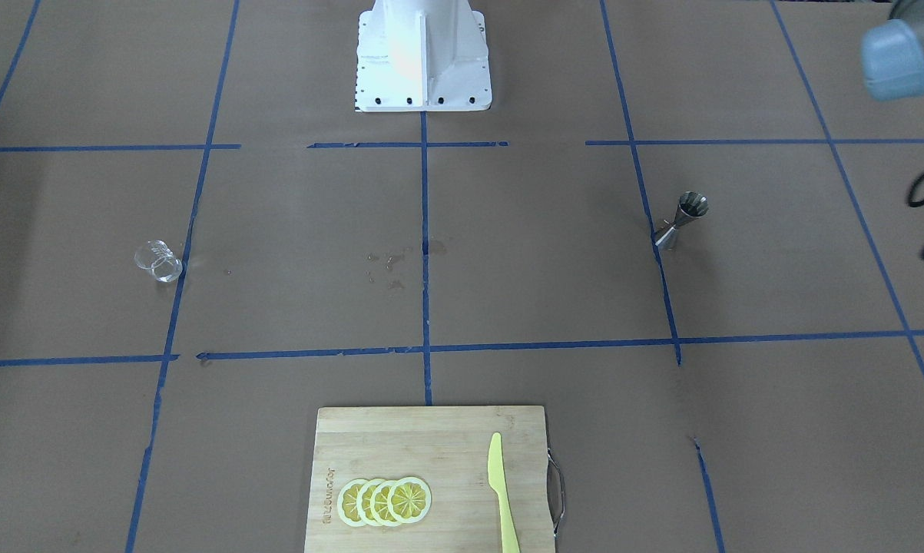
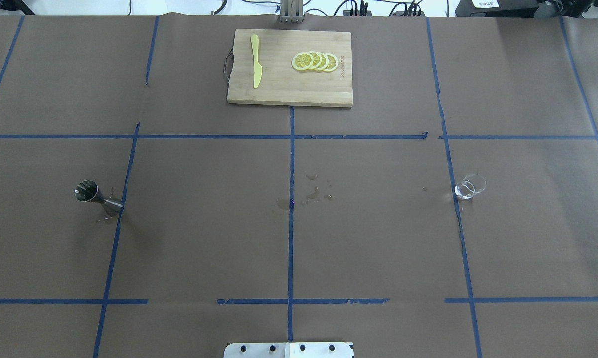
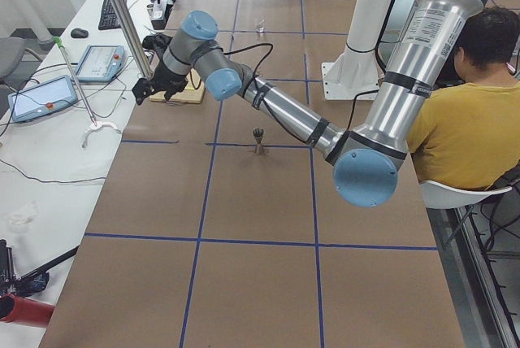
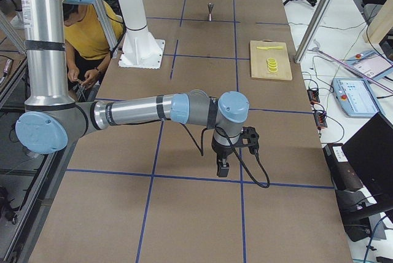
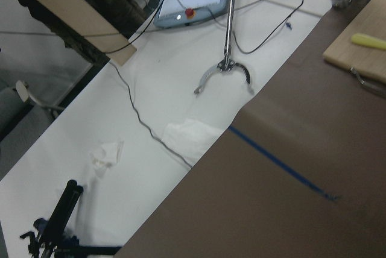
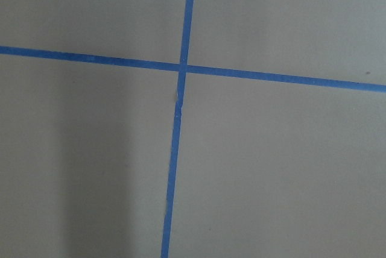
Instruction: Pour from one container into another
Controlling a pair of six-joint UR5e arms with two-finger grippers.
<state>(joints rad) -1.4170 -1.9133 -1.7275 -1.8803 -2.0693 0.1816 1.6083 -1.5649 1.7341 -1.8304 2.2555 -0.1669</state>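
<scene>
The clear glass cup (image 1: 158,261) (image 2: 469,186) stands upright on the robot's right side of the table. The steel jigger (image 1: 683,220) (image 2: 96,196) (image 3: 258,141) (image 4: 210,11) stands upright on the robot's left side, beside a blue tape line. My left gripper (image 3: 150,86) hangs high over the table's far left edge, well away from the jigger; a sliver of it shows at the edge of the front-facing view. My right gripper (image 4: 222,166) points down over a tape cross near the table's right end. Both are open.
A wooden cutting board (image 1: 431,445) (image 2: 289,84) at the operators' side carries lemon slices (image 1: 385,501) and a yellow knife (image 1: 501,491). Wet spots (image 2: 311,191) mark the paper at mid-table. The white pedestal (image 1: 423,61) stands at the robot's side. A person in yellow (image 3: 471,112) sits behind.
</scene>
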